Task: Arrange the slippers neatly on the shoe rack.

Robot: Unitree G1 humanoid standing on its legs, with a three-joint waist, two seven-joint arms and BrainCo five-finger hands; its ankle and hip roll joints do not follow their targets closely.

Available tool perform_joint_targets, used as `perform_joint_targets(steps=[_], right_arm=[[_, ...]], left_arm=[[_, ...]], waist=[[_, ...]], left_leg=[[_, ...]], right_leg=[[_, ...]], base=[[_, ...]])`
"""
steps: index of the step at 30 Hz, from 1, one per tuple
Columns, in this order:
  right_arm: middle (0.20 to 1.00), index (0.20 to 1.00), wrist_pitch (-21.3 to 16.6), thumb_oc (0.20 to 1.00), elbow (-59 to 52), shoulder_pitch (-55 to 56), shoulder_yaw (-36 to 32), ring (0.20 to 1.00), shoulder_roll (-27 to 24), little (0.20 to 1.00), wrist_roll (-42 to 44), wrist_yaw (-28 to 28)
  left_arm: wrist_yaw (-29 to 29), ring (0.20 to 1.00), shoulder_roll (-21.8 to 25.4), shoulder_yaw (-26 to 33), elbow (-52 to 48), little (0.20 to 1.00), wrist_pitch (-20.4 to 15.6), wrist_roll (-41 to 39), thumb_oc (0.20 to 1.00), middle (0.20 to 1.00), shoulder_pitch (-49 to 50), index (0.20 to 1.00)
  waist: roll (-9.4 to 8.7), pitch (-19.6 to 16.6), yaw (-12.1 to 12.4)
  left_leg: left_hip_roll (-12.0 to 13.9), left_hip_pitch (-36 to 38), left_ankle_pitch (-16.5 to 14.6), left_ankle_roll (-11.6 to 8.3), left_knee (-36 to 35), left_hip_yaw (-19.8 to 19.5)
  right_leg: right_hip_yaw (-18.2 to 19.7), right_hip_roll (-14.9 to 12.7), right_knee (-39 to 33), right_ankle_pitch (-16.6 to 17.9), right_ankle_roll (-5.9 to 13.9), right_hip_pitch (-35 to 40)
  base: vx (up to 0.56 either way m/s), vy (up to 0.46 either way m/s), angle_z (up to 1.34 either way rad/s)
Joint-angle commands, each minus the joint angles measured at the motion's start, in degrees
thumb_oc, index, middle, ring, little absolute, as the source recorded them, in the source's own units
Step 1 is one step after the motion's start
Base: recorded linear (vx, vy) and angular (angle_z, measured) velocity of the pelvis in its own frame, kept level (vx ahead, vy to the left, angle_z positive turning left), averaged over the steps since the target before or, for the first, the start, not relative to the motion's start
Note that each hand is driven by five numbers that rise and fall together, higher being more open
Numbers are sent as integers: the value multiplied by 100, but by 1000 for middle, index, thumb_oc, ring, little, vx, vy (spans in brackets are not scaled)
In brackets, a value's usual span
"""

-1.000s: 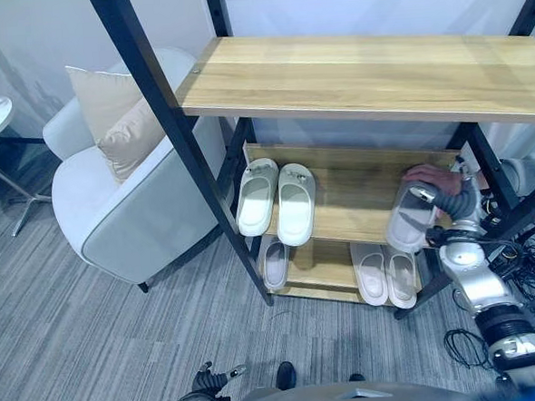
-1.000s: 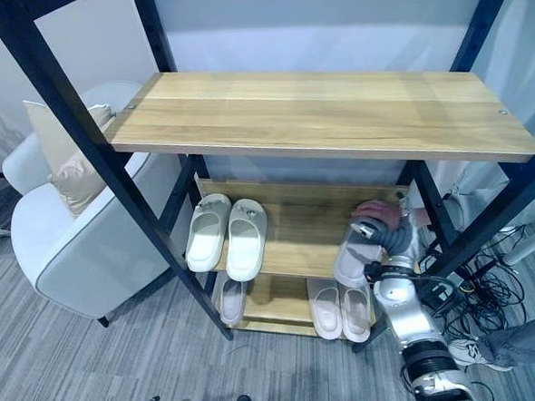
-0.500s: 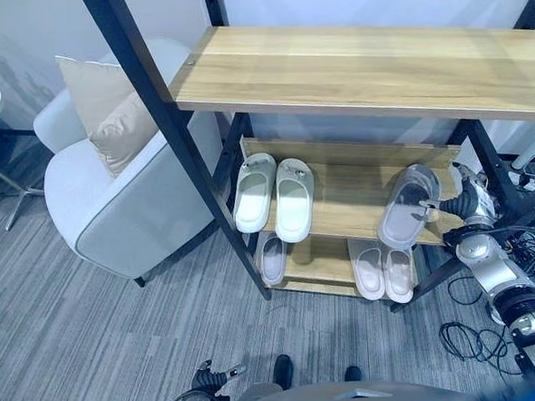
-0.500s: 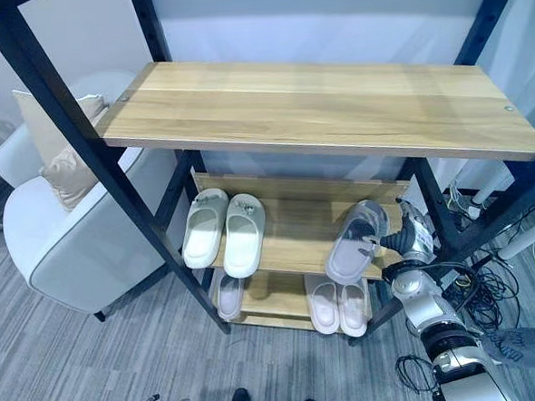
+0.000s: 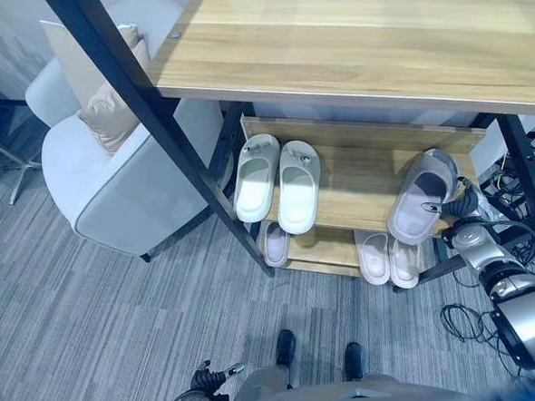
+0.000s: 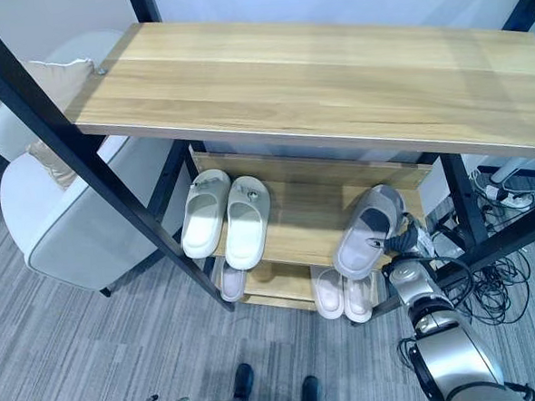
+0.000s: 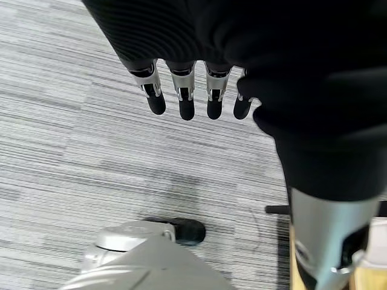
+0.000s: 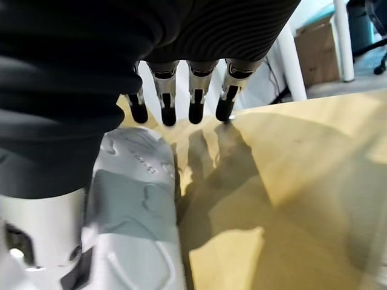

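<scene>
The rack (image 5: 358,45) has three wooden shelves. The middle shelf (image 5: 357,172) carries a white pair (image 5: 275,177) at its left end, set side by side and parallel. At its right end lies one grey slipper (image 5: 420,196), angled, with its heel overhanging the front edge. The bottom shelf (image 5: 320,247) carries a second pair (image 5: 386,257) at the right and a single slipper (image 5: 276,244) at the left.

The right hand (image 8: 181,103) is beside the grey slipper at the right end of the middle shelf. Its fingers (image 8: 195,109) are straight and released; they hold nothing. The left hand (image 7: 193,96) hangs over the floor (image 7: 72,139), fingers straight, empty.

Status: two pairs are placed neatly. Judged remaining: square the grey slipper and push it fully onto the shelf. Its mate is not identifiable; the single slipper below may also need pairing.
</scene>
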Motion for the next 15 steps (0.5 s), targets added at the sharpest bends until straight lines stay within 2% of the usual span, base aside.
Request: perform_joint_targets(steps=[1, 4, 11, 12, 13, 14, 15], right_arm=[[1000, 1000, -122, 1000, 74, -293, 257, 1000, -83, 1000, 113, 12], [1000, 1000, -22, 1000, 303, -733, 576, 1000, -298, 1000, -356, -86], [1000, 1000, 180, 1000, 490, -1207, 833, 1000, -340, 1000, -864, -454], [937, 937, 232, 937, 588, -1259, 970, 937, -277, 937, -972, -384], [567, 567, 243, 567, 640, -1275, 1007, 567, -269, 567, -1008, -352], [275, 275, 269, 275, 700, -1315, 1074, 275, -257, 275, -1056, -304], [200, 200, 284, 200, 746, -1330, 1105, 200, -230, 200, -1085, -287]], left_arm=[[-66, 1000, 105, -204, 350, 1000, -196, -93, 1000, 1000, -358, 1000], [-63, 1000, 150, -270, 297, 1000, -233, -75, 1000, 1000, -385, 1000], [-35, 1000, 152, -316, 224, 1000, -294, -203, 1000, 1000, -460, 1000], [-26, 1000, 135, -332, 230, 1000, -307, -241, 1000, 1000, -475, 1000], [-30, 1000, 137, -335, 233, 1000, -307, -251, 1000, 1000, -490, 1000], [-29, 1000, 143, -330, 237, 1000, -303, -268, 1000, 1000, -510, 1000], [-24, 1000, 145, -343, 237, 1000, -309, -266, 1000, 1000, -522, 1000]], waist=[[-186, -24, 119], [-200, 33, 187], [-229, 84, 255], [-234, 86, 269], [-240, 88, 271], [-249, 94, 274], [-253, 95, 277]], left_leg=[[-42, 216, -548, -206, 36, -120], [-49, 149, -525, -220, 36, -143], [-39, 52, -501, -219, 36, -161], [-40, 53, -503, -224, 36, -176], [-35, 52, -503, -225, 36, -183], [-35, 51, -504, -228, 36, -187], [-33, 47, -503, -228, 36, -187]], right_leg=[[-106, -347, 59, -44, 405, 100], [-107, -353, 59, -24, 424, 46], [-74, -347, 59, -14, 443, -39], [-84, -349, 59, -10, 446, -42], [-85, -352, 59, -12, 446, -42], [-86, -354, 59, -12, 447, -44], [-91, -356, 59, -9, 447, -44]], base=[[0, 0, 0], [0, 0, 0], [1, 5, 1], [9, 20, 4], [0, 0, 0], [0, 0, 0], [0, 0, 0]])
